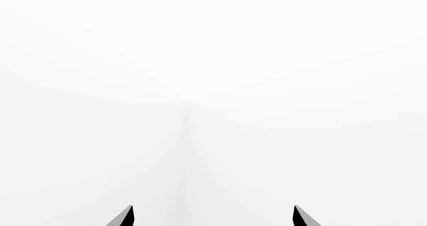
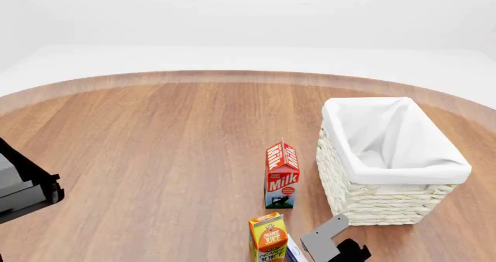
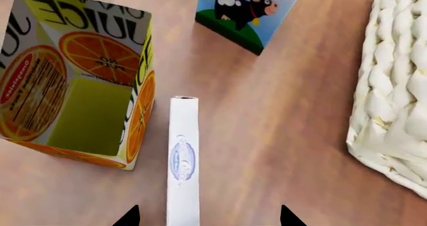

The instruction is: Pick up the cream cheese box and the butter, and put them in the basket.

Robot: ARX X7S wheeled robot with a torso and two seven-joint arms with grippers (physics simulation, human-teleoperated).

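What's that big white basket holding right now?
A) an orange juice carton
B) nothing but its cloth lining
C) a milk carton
B: the head view shows only white lining inside the basket; the milk carton and orange juice carton stand on the table beside it.

Orange juice carton crowds cream cheese box; other flank free.
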